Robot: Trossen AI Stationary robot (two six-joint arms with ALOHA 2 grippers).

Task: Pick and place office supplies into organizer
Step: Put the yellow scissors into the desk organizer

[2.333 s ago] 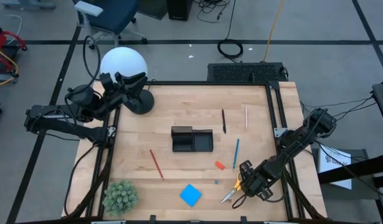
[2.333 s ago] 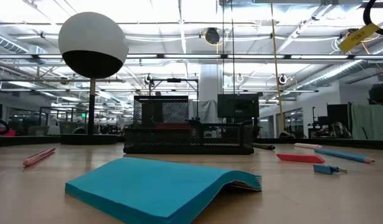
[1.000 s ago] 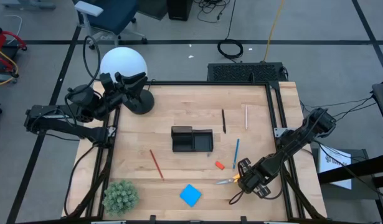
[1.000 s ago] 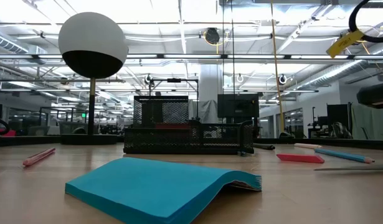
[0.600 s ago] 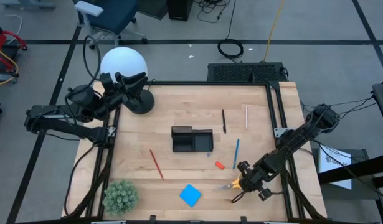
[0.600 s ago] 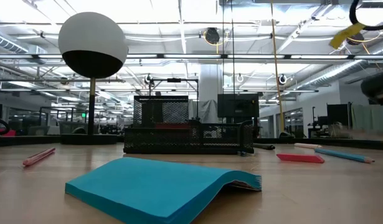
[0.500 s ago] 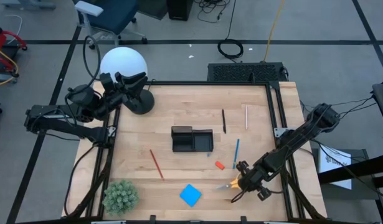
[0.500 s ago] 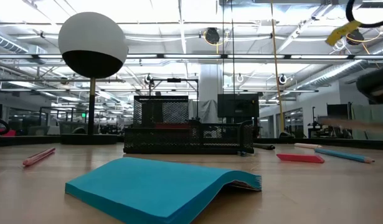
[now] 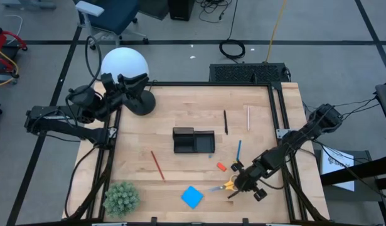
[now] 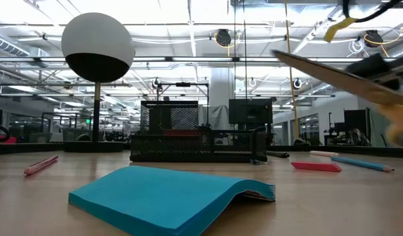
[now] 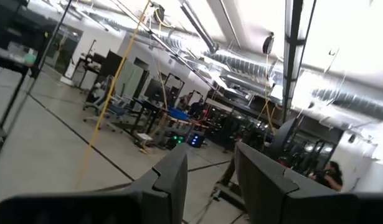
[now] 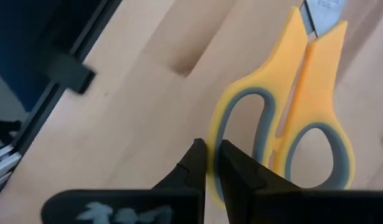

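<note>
We have the right gripper (image 12: 210, 163) fingers clamped on one handle loop of the stiff, light yellow-handled scissors (image 12: 291, 118), an off-centre hold that may let them pivot.

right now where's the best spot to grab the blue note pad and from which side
By its flat closed edge, coming from above. The blue note pad lies flat and alone on the table, and in the low view its cover curls up at one end, so a grip there would likely catch loose sheets. The right gripper is busy holding the scissors nearby.
</note>
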